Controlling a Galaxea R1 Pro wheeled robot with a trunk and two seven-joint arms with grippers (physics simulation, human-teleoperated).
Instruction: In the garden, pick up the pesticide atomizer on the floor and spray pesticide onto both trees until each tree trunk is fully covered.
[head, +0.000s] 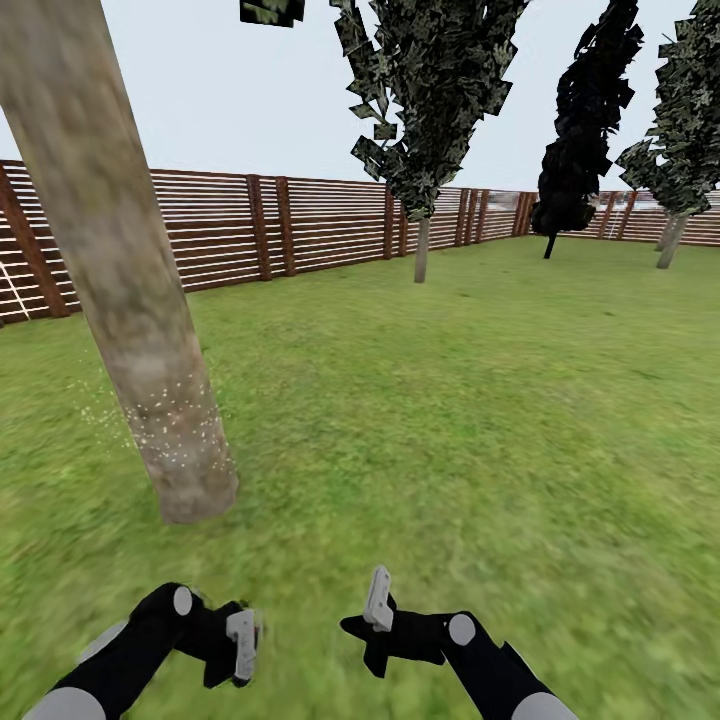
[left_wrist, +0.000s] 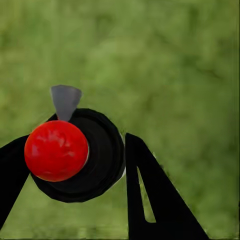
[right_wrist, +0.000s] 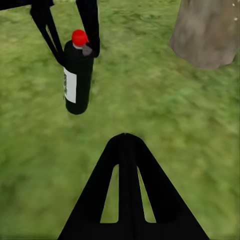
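One thick grey-brown tree trunk (head: 130, 300) leans up at the left of the head view, and its base (right_wrist: 205, 35) also appears in the right wrist view. Tiny white pesticide specks (head: 165, 425) dot its lower part and drift just left of it. My left gripper (left_wrist: 75, 160) is shut on the pesticide atomizer (right_wrist: 77, 80), a black bottle with a white label and a red cap (left_wrist: 56, 150). It grips the bottle at the neck, and the bottle hangs over the grass. My left gripper (head: 235, 645) sits low, short of the trunk. My right gripper (head: 378, 600) is shut with nothing in it.
Green lawn (head: 450, 400) stretches ahead to a reddish-brown slat fence (head: 230, 230). Dark narrow trees (head: 430, 100) stand farther off along the fence at centre and right. Open grass lies to the right of the trunk.
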